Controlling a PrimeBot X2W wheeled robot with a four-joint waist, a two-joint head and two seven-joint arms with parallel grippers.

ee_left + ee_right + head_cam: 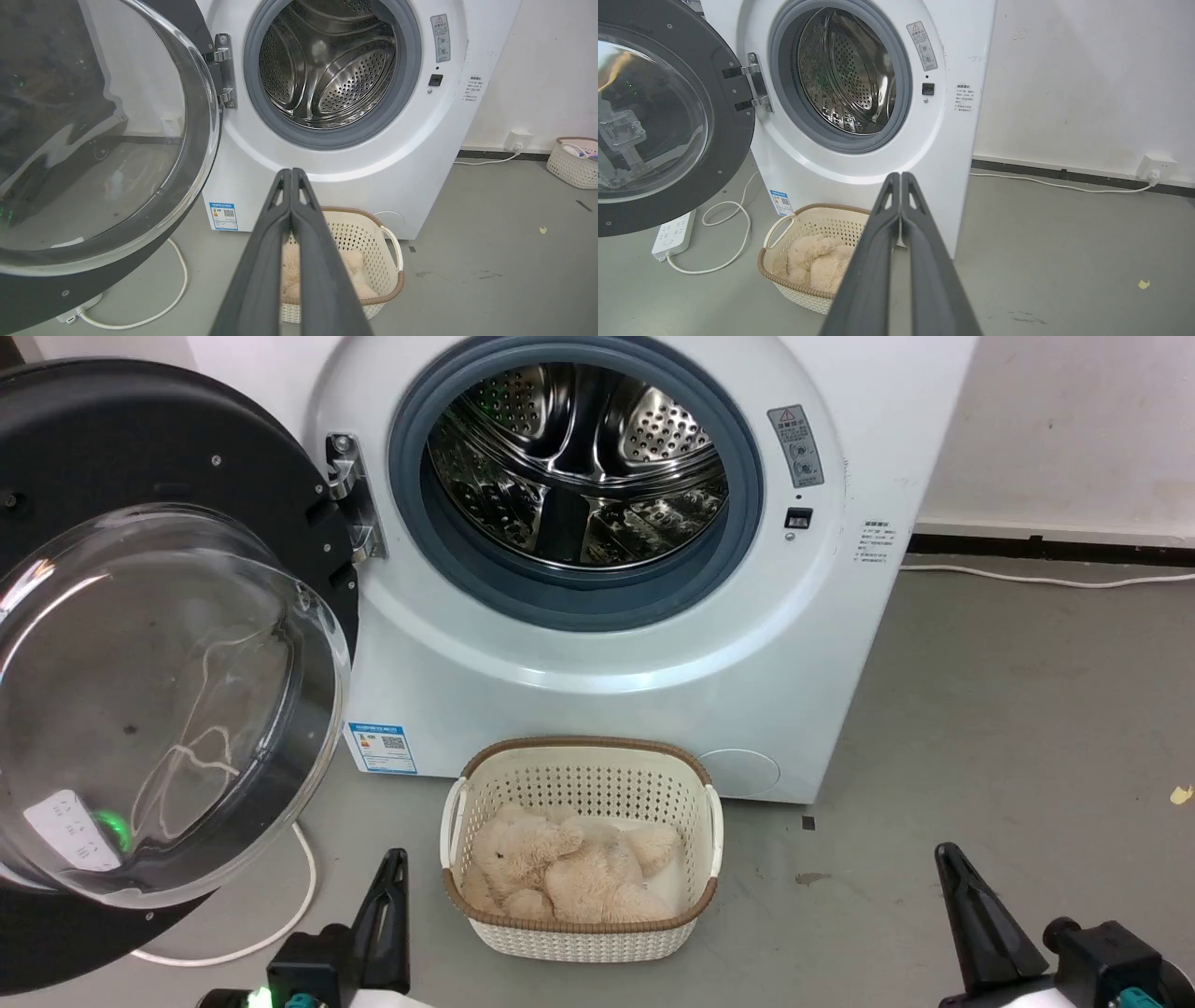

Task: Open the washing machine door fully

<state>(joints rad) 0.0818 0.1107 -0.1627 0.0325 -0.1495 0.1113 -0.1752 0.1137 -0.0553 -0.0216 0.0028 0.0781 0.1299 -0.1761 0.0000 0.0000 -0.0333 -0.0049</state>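
In the left wrist view, the left gripper (291, 173) is seen with its two dark fingers pressed together along their length and nothing held between them. The right gripper (901, 176) is closed and empty in the same way. In the head view both are cut off by the bottom edge, so little of the arms can be made out. Each gripper is held low and near, above the grey floor (1008, 728), with its fingers pointed towards the washing machine (579, 681) and well apart from it.

Between them, just in front of the machine, a cream basket (579, 743) is set on the floor. A beige plush toy (560, 868) lies in it, its shape hard to read.

The washing machine door (112, 439) stands wide open at the left on its metal hinge (350, 495), its glass bowl (168, 691) turned outward and its left side cropped. The steel drum (579, 467) is exposed. A white cable (303, 887) is partly hidden behind the door.
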